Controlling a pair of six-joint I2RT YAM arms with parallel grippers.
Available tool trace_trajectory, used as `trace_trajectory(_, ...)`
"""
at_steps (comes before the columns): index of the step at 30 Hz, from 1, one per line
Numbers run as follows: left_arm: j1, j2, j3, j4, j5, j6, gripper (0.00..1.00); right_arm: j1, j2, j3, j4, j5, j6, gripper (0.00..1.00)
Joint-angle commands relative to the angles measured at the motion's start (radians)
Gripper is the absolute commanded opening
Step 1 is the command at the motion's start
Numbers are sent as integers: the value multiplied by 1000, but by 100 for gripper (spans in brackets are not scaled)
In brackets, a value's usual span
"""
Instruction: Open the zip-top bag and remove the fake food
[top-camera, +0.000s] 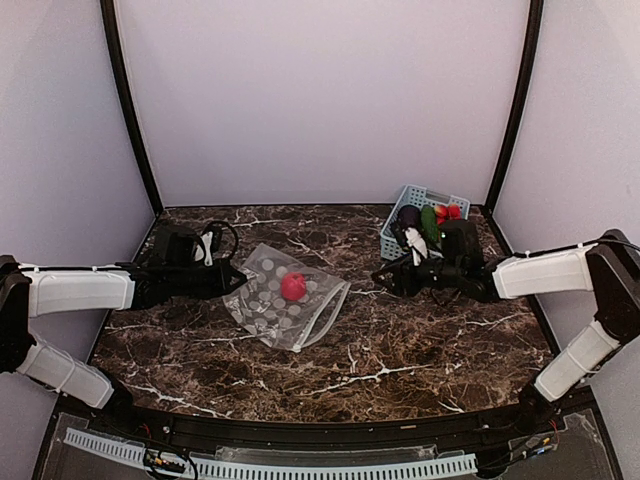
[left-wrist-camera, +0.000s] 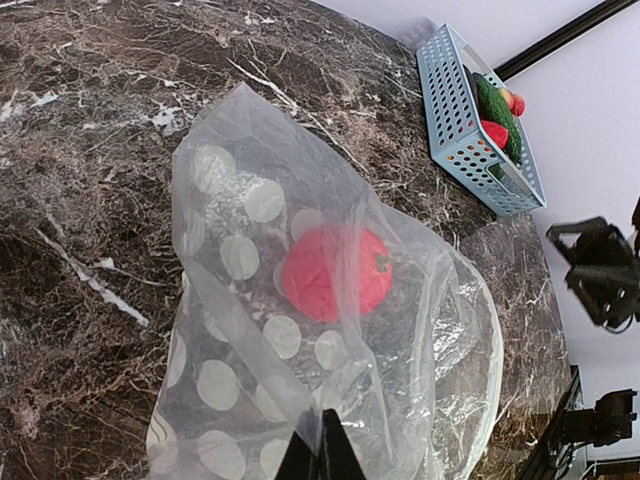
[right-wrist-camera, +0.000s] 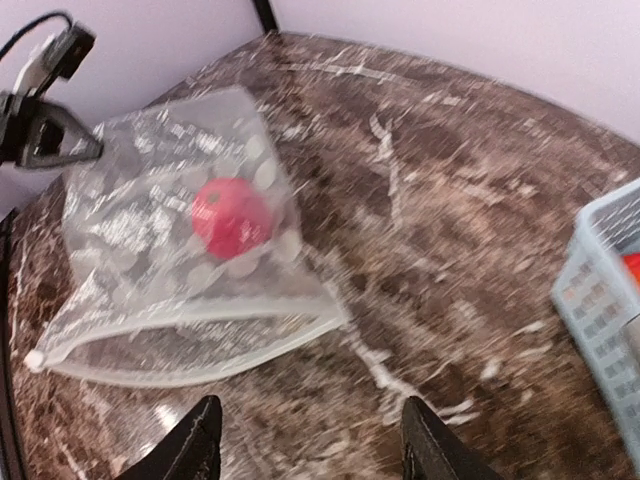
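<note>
- Nearest the camera, the left arm's base (top-camera: 95, 390) and the right arm's base (top-camera: 540, 395) are bolted at the front edge of the dark marbled bench (top-camera: 400, 350).
- At the left, the left gripper (top-camera: 238, 280) is pinched together on the left edge of the zip-top bag (top-camera: 268, 308).
- Left of centre, the bag is laid dotted face up, its zip edge turned towards the right; the two lips are seen parted in the right wrist view.
- One red round toy fruit (top-camera: 293, 286) is enclosed near the bag's middle.
- Right of the bag and apart from it, the right gripper (top-camera: 385, 278) is held low with its fingers spread and nothing between them.
- In the far right corner, a light-blue slotted basket (top-camera: 425, 193) is filled with a purple eggplant (top-camera: 408, 214), a green piece (top-camera: 430, 224) and a red piece (top-camera: 450, 212).
</note>
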Motion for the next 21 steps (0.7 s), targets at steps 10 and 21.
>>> trace_trajectory(10,6,-23,-15,1,15,-8,1,220,173,-149,375,-22,145,53)
trace_trajectory(21,6,-59,-15,-33,25,-12,1,282,389,-5,470,-22,144,51)
